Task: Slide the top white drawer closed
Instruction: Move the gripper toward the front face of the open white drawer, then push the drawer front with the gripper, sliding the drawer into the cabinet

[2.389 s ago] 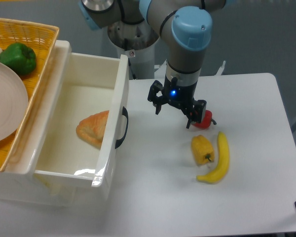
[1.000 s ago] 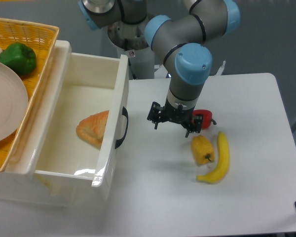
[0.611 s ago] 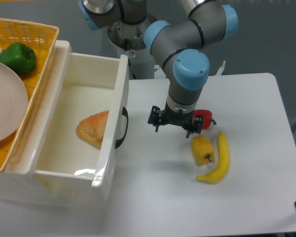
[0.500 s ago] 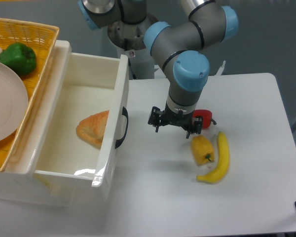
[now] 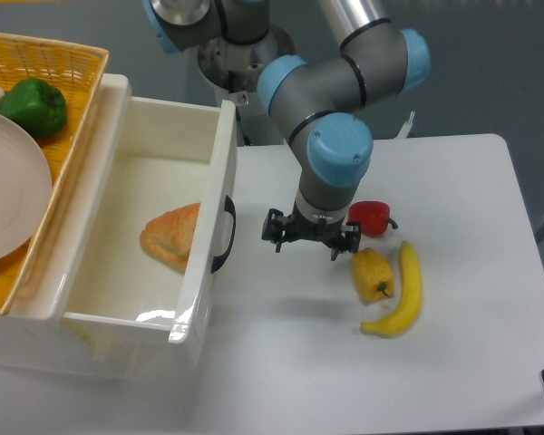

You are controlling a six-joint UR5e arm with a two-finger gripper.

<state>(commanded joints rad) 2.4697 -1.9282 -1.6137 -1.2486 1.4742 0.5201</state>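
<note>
The top white drawer (image 5: 208, 227) stands pulled far out to the right, its glossy front panel carrying a black arched handle (image 5: 225, 237). A golden pastry (image 5: 172, 237) lies inside on the drawer floor. My gripper (image 5: 308, 242) hangs low over the table just right of the handle, a short gap away from it, not touching the drawer. Its fingers are spread wide apart with nothing between them.
A red pepper (image 5: 372, 217), a yellow pepper (image 5: 372, 275) and a banana (image 5: 401, 294) lie on the white table right of my gripper. A yellow woven basket (image 5: 68, 136) with a white plate (image 5: 9, 195) and a green pepper (image 5: 32, 107) sits atop the cabinet.
My gripper has moved left and a little down, away from the red pepper and toward the drawer's handle. The drawer has not moved.
</note>
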